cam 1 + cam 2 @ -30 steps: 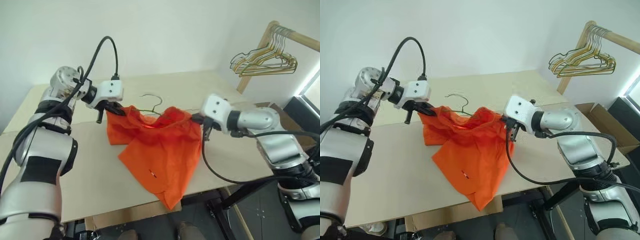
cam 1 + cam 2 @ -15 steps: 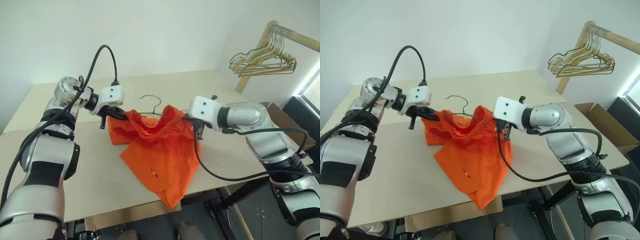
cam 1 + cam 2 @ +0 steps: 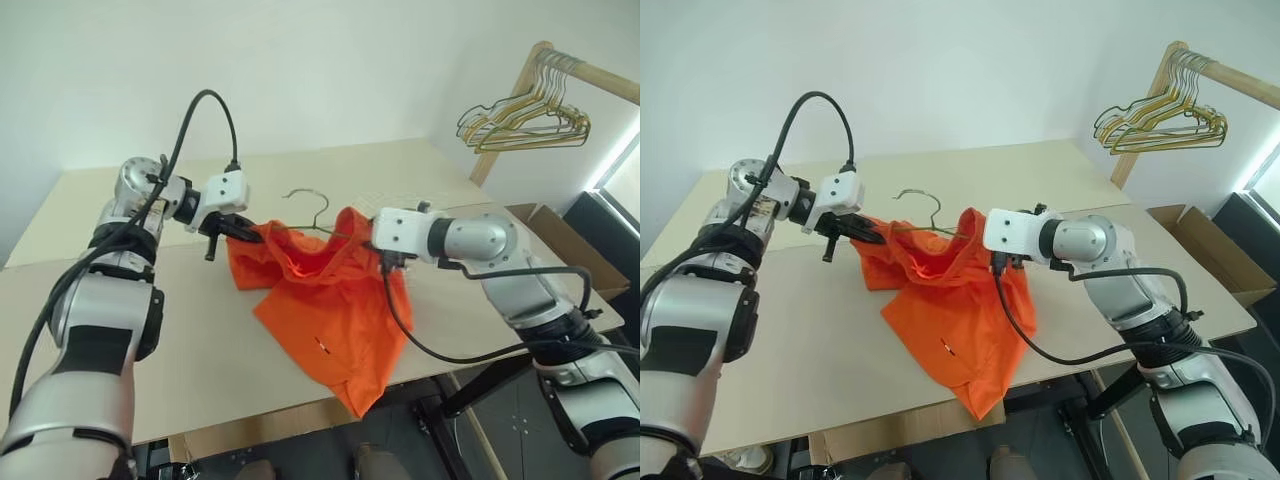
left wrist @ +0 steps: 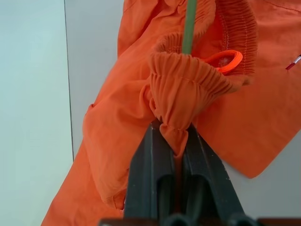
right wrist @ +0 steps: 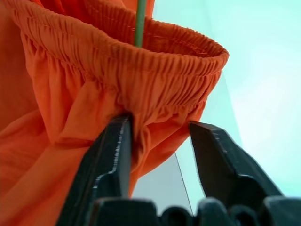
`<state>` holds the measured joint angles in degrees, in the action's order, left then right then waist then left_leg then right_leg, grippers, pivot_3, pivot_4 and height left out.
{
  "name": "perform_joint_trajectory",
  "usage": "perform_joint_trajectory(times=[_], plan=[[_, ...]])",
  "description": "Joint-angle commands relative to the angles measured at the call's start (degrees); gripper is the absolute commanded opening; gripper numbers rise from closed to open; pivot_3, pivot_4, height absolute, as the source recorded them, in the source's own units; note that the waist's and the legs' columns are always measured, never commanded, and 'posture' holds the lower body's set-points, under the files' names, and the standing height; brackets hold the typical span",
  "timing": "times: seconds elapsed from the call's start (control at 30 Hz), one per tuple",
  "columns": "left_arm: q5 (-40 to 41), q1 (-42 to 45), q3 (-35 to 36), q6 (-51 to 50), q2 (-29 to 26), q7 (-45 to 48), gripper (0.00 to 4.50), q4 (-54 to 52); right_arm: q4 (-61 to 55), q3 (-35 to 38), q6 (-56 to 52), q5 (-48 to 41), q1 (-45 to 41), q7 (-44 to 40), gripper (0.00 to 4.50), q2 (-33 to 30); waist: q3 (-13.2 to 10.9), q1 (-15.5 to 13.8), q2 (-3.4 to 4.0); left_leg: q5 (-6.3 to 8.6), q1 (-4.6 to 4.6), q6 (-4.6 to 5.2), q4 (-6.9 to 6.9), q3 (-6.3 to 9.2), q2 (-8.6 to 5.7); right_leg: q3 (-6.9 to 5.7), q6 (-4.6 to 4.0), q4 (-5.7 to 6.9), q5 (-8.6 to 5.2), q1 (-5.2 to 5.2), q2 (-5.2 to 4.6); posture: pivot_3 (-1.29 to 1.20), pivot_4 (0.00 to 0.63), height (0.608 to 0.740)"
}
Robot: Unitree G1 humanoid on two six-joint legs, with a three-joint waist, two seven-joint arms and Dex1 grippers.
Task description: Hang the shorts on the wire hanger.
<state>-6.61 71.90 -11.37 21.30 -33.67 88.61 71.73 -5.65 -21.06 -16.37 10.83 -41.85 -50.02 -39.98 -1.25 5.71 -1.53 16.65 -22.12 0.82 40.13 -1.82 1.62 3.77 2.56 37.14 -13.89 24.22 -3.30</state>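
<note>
The left gripper [image 4: 175, 141] is seen clamped tight on a bunched fold of the waistband of the shorts [image 3: 335, 310], the two black fingers [image 4: 153, 160] pressed together with the gathered orange fabric squeezed up between them. In the left eye view this gripper [image 3: 243, 233] lies left of centre in the frame, at the left end of the garment.

The right gripper [image 5: 160, 141] is seen with its jaws parted to a middling width. The elastic waistband lies between them; one finger [image 5: 110, 160] is touching the cloth, while a gap is visible between the cloth and the other finger. Whether the fabric is truly gripped cannot be told. In the left eye view this gripper [image 3: 372, 243] sits just right of centre, at the right end of the waistband.

Between the two grippers the waistband is stretched and lifted, and the rest of the shorts hangs down toward the lower centre of the frame, draped over the near edge of the table [image 3: 130, 370]. A small white-red tag [image 3: 322, 346] is seen on the lower part of the fabric.

The wire hanger [image 3: 305, 212] is threaded into the waistband, a thin greenish wire running into the opening, with its hook rising above the fabric at the centre.

In the upper right of the frame, a bunch of gold and grey hangers [image 3: 525, 125] hangs on a wooden rail [image 3: 590, 72].
</note>
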Motion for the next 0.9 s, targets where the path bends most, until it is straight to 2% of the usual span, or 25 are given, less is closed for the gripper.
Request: perform_joint_trajectory(times=[0.03,0.2,0.57,0.9], plan=[[1.77,1.25,2.49,1.43,0.18,-0.77,0.00,-2.26,-1.17,2.83,-1.30,-3.22,0.32,-2.45,2.33,0.53,0.00,0.01,0.00,0.00,0.00,0.00,0.00,0.00,0.00,0.00,0.00,0.00,0.00,-0.01,0.00,-0.07,0.000,0.740],[2.40,1.69,3.73,1.80,0.75,-1.12,0.00,-2.45,-1.30,3.35,-3.46,-5.34,0.82,-5.63,2.33,0.34,0.00,-0.01,0.00,0.00,0.01,0.00,0.00,0.03,-0.01,-0.01,0.00,-0.01,0.01,-0.03,-0.01,-0.07,0.000,0.740],[0.99,1.01,3.84,3.77,0.62,-1.64,0.00,-2.64,-2.98,7.24,-4.74,-16.23,2.96,-13.74,2.33,0.69,0.00,0.00,0.00,0.00,0.03,0.00,0.00,0.05,-0.01,-0.01,0.00,0.01,0.01,-0.05,-0.01,-0.07,0.000,0.740],[3.04,0.49,5.24,2.17,1.11,3.61,0.00,-3.37,1.53,6.54,-11.65,-12.85,-0.88,-7.27,2.33,3.91,0.00,0.03,0.01,0.00,0.04,0.00,0.01,0.04,0.00,-0.01,0.00,0.03,0.00,-0.04,0.00,-0.07,0.000,0.740]])
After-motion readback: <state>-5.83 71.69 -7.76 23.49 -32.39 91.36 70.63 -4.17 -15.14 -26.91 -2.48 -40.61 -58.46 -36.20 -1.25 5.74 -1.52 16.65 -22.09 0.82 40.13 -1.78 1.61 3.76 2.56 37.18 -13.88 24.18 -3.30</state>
